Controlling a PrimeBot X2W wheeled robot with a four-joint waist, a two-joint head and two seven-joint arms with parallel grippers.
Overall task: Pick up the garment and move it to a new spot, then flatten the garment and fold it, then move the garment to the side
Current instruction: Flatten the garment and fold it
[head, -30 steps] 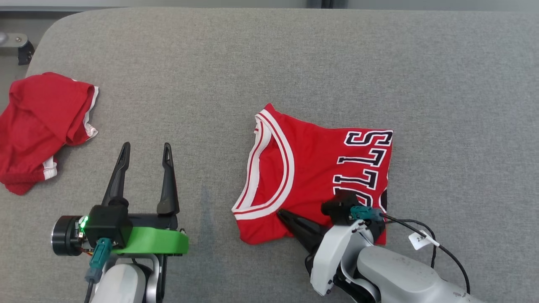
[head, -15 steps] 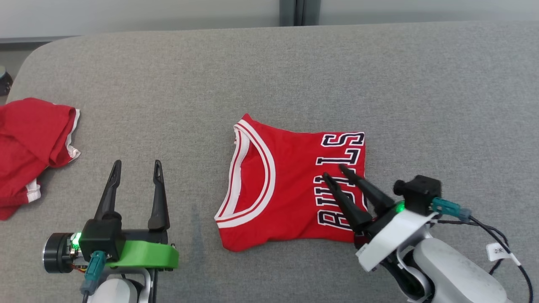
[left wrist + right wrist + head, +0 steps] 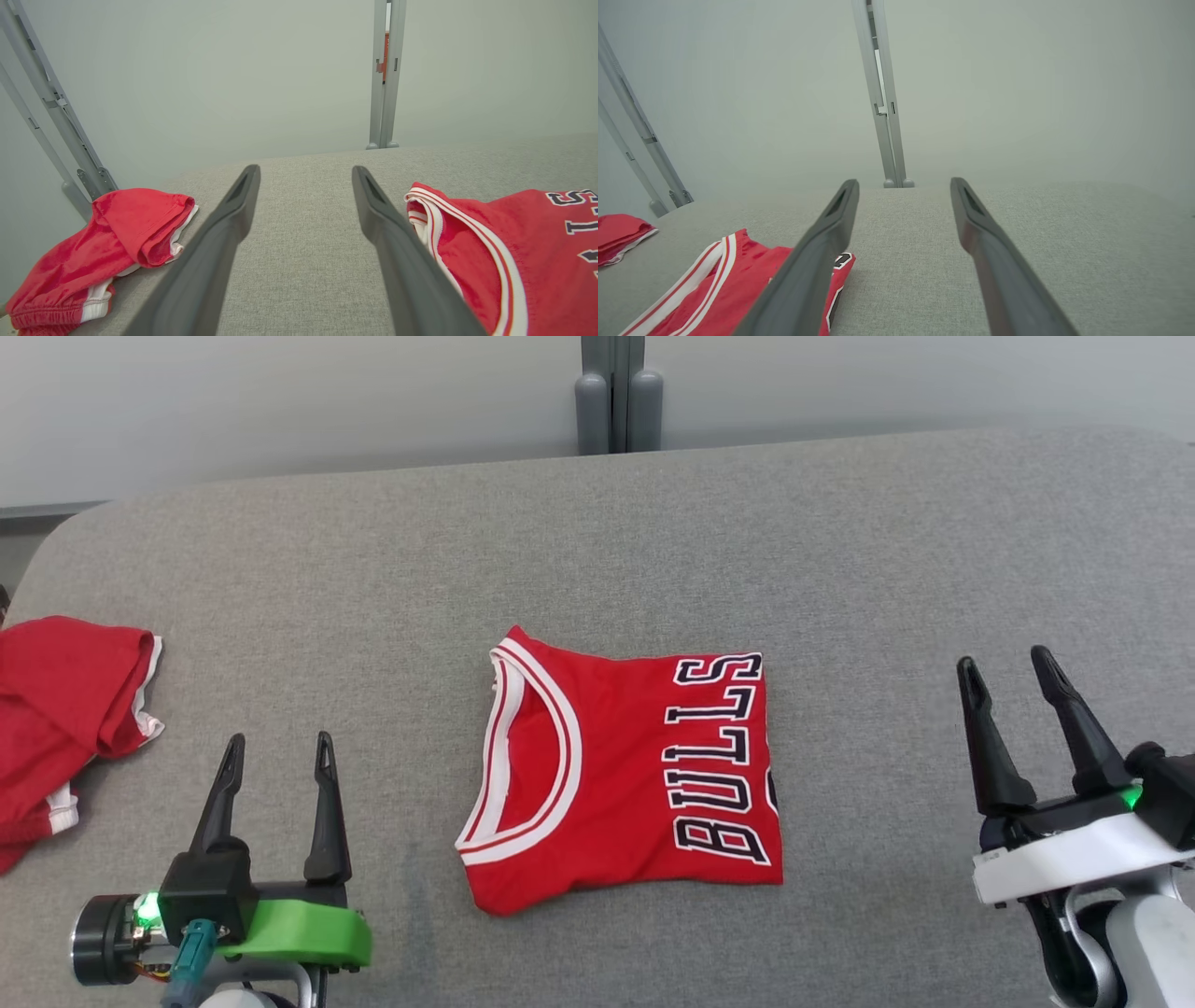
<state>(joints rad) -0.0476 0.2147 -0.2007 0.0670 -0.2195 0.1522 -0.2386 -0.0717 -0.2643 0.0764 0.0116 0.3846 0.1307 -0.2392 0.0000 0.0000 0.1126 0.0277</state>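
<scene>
Head view, clock bearings taken from the picture centre; the folded red basketball jersey with white-striped trim and black "BULLS" lettering [image 3: 625, 775] lies flat at the centre of the grey woven fabric surface [image 3: 373, 551]. Its neckline faces 9 o'clock; its lettering runs along the 3 o'clock edge.

I read the left gripper [image 3: 280, 739] at 8 o'clock, well apart from the jersey; its two dark fingers stand spread wide with nothing between them, tips pointing to 12 o'clock. I read the right gripper [image 3: 1004, 658] at 3 o'clock, also clear of the jersey; its fingers are equally spread and carry nothing.

A crumpled red garment with white edging [image 3: 65, 709] lies at 9 o'clock, at the surface's edge. A grey upright post [image 3: 616, 401] stands at 12 o'clock behind the surface.

Left wrist view: the left gripper [image 3: 306, 169] frames bare grey fabric; the jersey [image 3: 537, 252] sits at 4 o'clock, the crumpled garment [image 3: 117, 233] at 8 o'clock.

Right wrist view: the right gripper [image 3: 903, 182] frames bare fabric; the jersey [image 3: 738, 280] lies at 7 o'clock, partly behind one finger.
</scene>
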